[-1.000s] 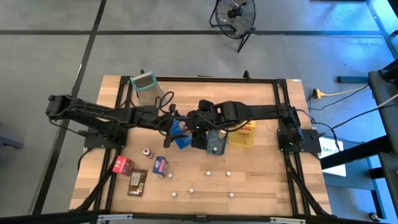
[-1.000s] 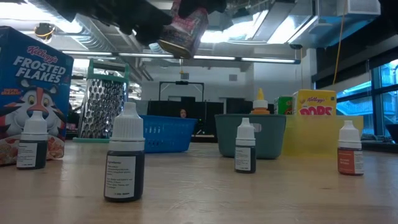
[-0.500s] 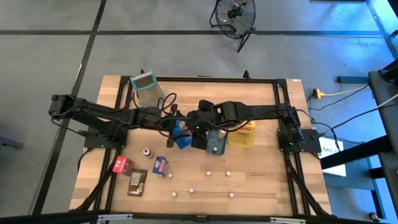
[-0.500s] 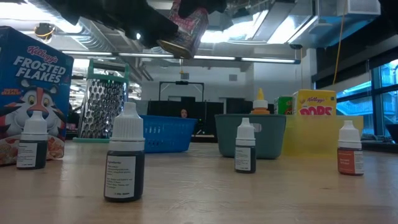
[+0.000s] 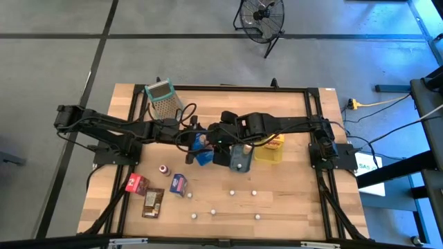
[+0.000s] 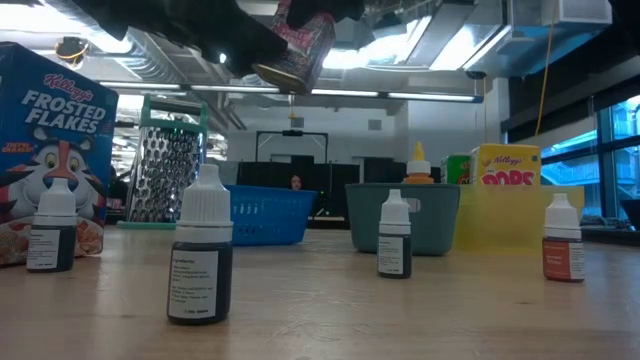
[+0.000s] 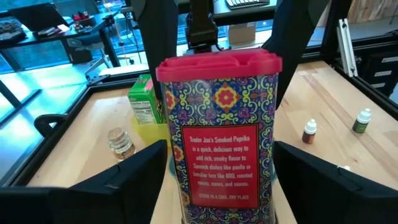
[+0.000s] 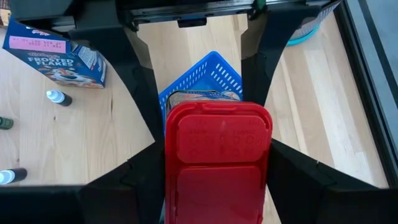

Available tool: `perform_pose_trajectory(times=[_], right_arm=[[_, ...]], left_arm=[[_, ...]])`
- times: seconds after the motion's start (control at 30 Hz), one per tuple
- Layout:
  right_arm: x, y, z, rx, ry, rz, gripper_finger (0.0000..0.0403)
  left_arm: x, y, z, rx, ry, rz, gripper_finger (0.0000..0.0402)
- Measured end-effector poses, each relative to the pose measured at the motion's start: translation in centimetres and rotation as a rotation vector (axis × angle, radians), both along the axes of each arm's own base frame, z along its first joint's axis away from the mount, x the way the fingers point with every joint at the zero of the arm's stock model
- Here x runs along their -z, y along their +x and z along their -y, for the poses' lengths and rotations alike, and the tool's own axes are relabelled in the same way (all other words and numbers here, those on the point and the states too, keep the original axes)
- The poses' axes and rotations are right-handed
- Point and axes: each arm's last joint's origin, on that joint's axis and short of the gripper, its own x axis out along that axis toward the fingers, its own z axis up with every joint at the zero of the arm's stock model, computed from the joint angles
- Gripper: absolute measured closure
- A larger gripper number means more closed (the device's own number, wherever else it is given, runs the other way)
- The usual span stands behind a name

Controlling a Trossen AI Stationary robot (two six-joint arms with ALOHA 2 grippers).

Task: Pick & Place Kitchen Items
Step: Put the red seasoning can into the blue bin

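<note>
midair, over the desk's (image 5: pixel 277 200) centre: paprika tin (image 7: pixel 219 134), tall, rectangular, patterned sides, flat red plastic lid, above blue mesh basket (image 8: pixel 202 78). right hand (image 8: pixel 214 186) clamps it; left hand (image 7: pixel 214 186) spread wide beside its sides.

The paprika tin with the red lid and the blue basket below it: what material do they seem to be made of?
The smoked paprika tin with a red lid looks like printed metal, with a glossy patterned wall; its lid looks like moulded matte plastic, though cardboard under the print cannot be excluded. The blue openwork basket looks like moulded plastic, with a regular lattice of slots and an even colour.
</note>
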Motion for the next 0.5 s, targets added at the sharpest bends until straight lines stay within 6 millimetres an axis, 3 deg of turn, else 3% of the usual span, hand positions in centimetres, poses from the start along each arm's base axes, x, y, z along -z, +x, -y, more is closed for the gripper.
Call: perform_pose_trajectory(times=[0.5], right_arm=[[0.02, 0.00, 0.01, -0.005, -0.006, -0.002, 0.0174]], left_arm=[[0.00, 0.00, 0.00, -0.001, -0.008, 0.000, 0.0208]])
